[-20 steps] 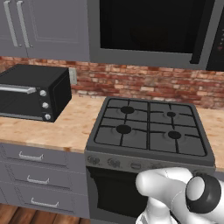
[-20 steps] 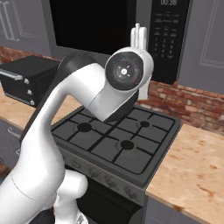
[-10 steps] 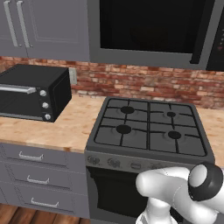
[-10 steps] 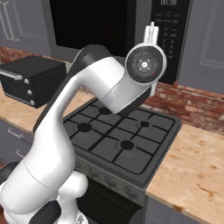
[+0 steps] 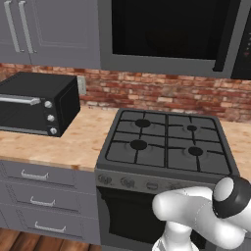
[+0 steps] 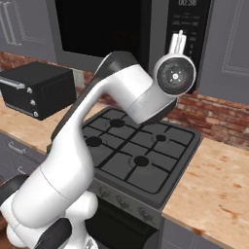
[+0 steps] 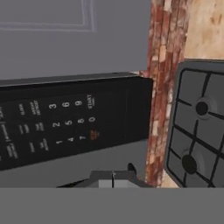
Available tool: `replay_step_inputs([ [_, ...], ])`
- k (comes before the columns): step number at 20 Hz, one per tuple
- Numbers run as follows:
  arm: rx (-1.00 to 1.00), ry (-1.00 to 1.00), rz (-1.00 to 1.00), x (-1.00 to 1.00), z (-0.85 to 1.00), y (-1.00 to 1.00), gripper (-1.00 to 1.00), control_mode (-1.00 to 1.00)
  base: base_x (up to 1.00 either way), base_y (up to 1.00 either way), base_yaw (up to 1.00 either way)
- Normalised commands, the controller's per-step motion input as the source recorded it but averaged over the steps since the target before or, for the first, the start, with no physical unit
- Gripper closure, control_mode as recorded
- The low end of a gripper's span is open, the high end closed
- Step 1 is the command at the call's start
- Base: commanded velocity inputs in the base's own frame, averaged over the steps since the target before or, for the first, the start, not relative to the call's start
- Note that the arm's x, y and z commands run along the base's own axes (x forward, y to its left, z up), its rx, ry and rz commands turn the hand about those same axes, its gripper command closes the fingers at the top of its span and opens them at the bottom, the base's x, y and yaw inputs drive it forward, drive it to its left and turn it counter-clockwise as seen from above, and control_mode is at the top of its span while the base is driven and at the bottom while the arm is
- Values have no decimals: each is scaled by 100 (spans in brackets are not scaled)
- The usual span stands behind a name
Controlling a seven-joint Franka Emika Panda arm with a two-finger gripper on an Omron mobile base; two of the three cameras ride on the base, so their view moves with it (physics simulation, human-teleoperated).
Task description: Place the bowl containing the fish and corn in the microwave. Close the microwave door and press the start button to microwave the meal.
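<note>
Microwave (image 6: 121,34): built in above the stove, between grey cabinets, over the brick backsplash.
Door (image 5: 166,29): closed flush; dark window, nothing visible through it in either base view.
Keypad (image 7: 52,127): black panel at the microwave's right end; digits and a START key legible in the hand view, which is rolled sideways.
Gripper (image 6: 179,43): raised in front of the keypad in the right base view, fingers pointing at the panel; jaws together, nothing between them. Contact with the panel cannot be confirmed.
Arm (image 6: 97,126): arches up from the base over the stove's near edge to the keypad.
Stove (image 5: 166,144): four burners, black grates, all bare; knobs along the near face.
Toaster oven (image 5: 37,103): black, on the counter left of the stove, door shut.
Counter (image 6: 219,185): light wood, both sides of the stove.
Cabinets (image 5: 49,29): grey, upper left, doors shut.
Drawers (image 5: 41,201): grey, below the left counter, shut.
</note>
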Motion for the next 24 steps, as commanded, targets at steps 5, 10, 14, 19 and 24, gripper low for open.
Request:
replay_step_inputs([
  [5,1,-2,0,27,-1,-14,100,-100,0,0,0],
  [10,0,-4,0,15,0,-10,100,-100,0,0,0],
  [14,0,-1,0,20,0,-16,100,-100,0,0,0],
  [19,0,0,0,27,-2,-15,100,-100,0,0,0],
  [24,0,0,0,27,-9,-18,100,-100,0,0,0],
])
